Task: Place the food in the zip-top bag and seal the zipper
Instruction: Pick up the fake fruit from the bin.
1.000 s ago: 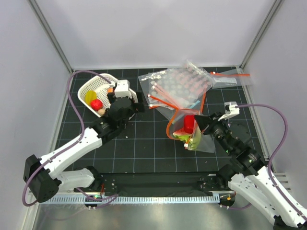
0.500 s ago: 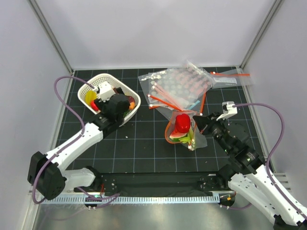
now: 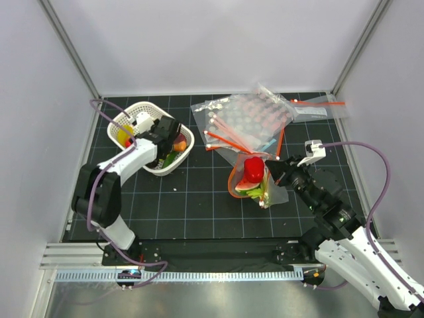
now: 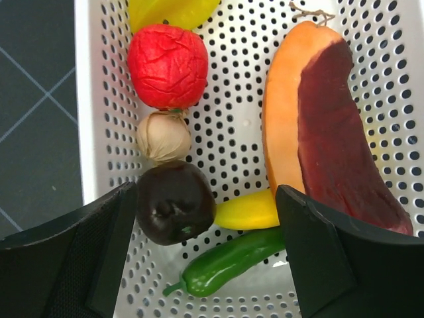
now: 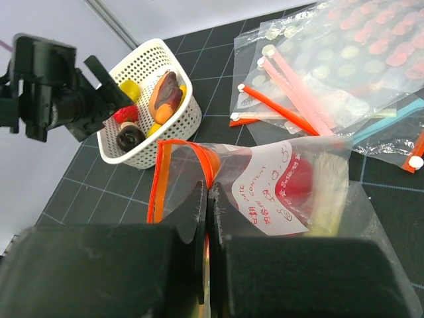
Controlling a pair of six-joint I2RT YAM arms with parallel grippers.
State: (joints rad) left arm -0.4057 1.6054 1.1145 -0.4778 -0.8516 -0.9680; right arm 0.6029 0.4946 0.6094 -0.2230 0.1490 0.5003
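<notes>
Right claw [image 5: 207, 195], closed on the clear edge of the zip-top bag [image 5: 278, 199] just beside its zipper [image 5: 156, 182]; the bag is held upright with the food [image 3: 252, 168] inside. Left claw [image 4: 207, 199], jaws spread apart, over the white basket [image 4: 89, 99] of other toy foods.

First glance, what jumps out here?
The zip-top bag sits mid-mat, orange-rimmed mouth open, with a red fruit and watermelon wedge inside and the right gripper shut on its edge. At left, the left gripper hangs open over a white basket of toy food. Spare clear bags lie at the back.
</notes>
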